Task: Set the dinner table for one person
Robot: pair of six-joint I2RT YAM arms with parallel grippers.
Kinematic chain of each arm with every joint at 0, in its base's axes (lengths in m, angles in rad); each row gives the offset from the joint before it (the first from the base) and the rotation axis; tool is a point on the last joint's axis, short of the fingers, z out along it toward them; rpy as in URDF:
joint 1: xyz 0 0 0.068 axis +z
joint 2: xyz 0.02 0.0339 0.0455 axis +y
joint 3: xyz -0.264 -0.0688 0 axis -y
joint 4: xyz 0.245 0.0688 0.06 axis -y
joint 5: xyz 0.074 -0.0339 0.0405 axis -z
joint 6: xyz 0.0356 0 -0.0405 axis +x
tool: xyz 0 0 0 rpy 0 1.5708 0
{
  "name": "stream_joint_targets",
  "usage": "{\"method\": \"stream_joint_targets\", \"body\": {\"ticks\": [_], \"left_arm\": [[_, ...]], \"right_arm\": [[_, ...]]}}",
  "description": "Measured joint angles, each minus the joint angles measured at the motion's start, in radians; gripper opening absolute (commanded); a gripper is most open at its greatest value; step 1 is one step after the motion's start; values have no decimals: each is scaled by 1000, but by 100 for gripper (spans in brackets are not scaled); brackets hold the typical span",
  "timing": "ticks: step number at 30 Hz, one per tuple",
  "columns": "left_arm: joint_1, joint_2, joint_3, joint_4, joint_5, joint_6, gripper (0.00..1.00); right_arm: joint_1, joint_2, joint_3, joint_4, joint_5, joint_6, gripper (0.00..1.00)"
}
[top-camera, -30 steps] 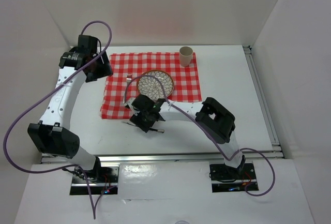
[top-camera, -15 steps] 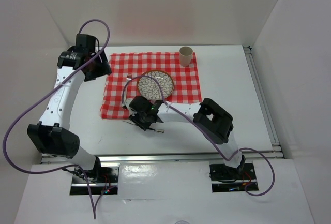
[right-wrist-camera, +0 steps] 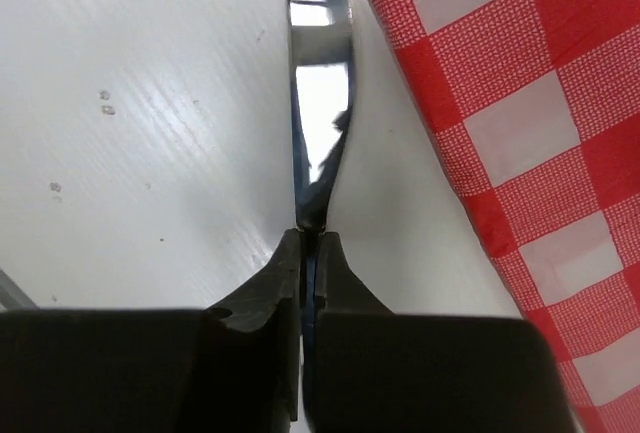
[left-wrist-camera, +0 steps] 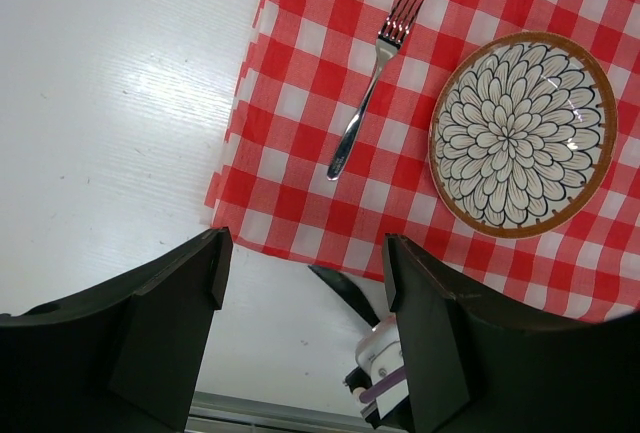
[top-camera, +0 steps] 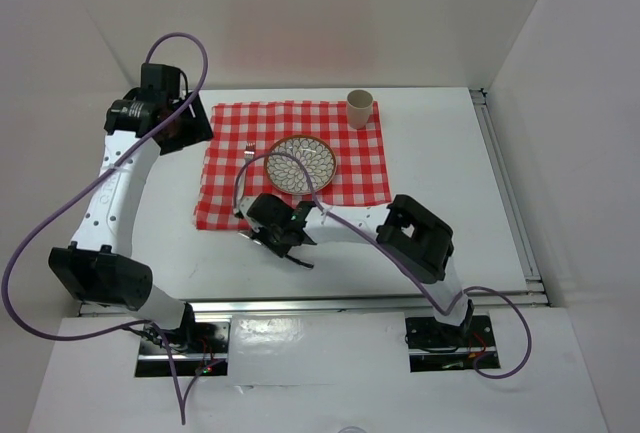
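you have one white table [top-camera: 440, 153] and one red-and-white checked cloth [top-camera: 360, 163]. your tableware counts one patterned plate [top-camera: 301, 164], one fork [left-wrist-camera: 372, 83], one knife [right-wrist-camera: 318, 83], one cup [top-camera: 359, 108].

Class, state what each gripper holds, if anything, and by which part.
The right gripper pinches a table knife toward its handle end, with the blade sticking out ahead. The left gripper is open and holds nothing.
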Motion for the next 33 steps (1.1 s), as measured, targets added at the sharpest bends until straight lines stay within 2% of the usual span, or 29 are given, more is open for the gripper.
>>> {"method": "stream_joint_targets", "body": {"ticks": [19, 21, 23, 25, 33], "left_arm": [[12, -1, -8, 14, 9, -3, 79], [12, -2, -14, 19, 11, -3, 79], [12, -2, -18, 21, 15, -3, 79], [12, -2, -18, 21, 16, -3, 79], [12, -5, -29, 31, 16, -3, 79]], "right_arm": [[43, -149, -82, -39, 49, -23, 1], [38, -148, -82, -41, 54, -23, 10], [35, -148, -82, -41, 54, -18, 34], [34, -148, -82, -47, 52, -18, 44], [33, -143, -75, -97, 7, -8, 50]]}}
